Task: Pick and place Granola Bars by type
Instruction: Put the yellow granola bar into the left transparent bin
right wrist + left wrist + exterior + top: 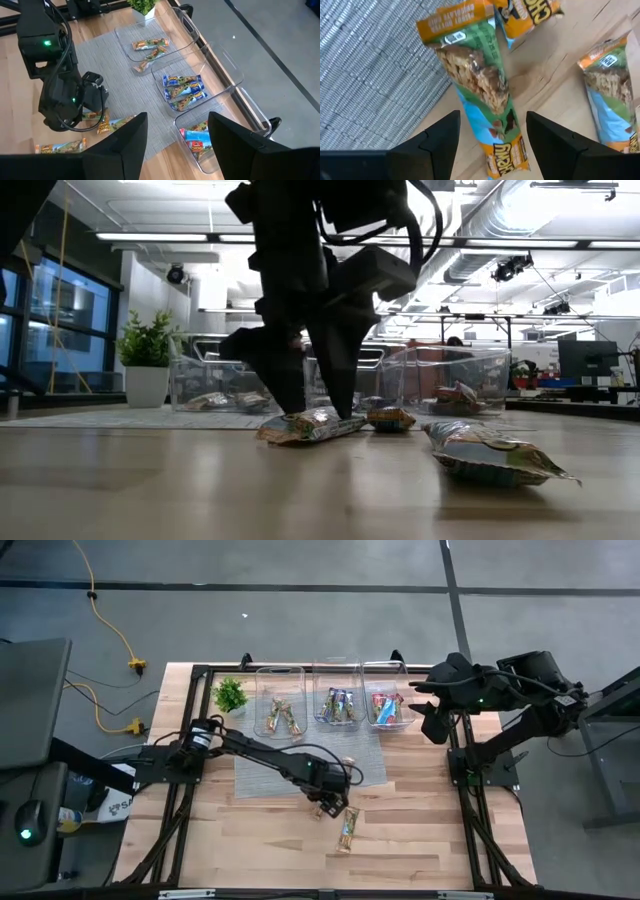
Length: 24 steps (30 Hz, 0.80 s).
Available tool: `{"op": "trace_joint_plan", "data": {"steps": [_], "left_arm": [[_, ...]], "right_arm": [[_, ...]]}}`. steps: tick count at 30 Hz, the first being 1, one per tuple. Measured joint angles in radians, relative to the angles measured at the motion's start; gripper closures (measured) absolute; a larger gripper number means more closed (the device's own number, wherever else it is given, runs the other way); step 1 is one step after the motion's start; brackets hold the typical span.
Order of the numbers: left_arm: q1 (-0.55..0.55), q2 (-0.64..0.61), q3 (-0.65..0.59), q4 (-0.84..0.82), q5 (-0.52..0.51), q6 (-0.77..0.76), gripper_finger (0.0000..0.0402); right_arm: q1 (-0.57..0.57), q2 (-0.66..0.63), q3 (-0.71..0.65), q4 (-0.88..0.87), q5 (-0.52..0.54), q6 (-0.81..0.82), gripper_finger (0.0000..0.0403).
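The left gripper straddles an orange-green granola bar with jaws open, so it should close squarely across the middle before lifting, while the right gripper waits open over the bins.

Wooden worktop carries grey woven mat. Three clear bins in row at far edge. Small green plant beside leftmost bin. Yellow cable on floor.

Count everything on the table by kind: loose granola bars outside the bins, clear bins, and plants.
Loose granola bars: 3
Clear bins: 3
Plant: 1
Total: 7
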Motion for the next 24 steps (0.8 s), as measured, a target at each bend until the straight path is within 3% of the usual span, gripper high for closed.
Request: {"op": "trace_joint_plan", "data": {"steps": [19, 24], "left_arm": [[-0.008, 0.041, 0.005, 0.016, 0.017, 0.013, 0.0182], [-0.008, 0.056, 0.003, 0.015, 0.011, 0.027, 0.0209]], "right_arm": [[0.000, 0.000, 0.000, -0.001, 0.004, -0.011, 0.0210], [0.000, 0.000, 0.000, -0.001, 0.004, -0.011, 0.0210]]}}
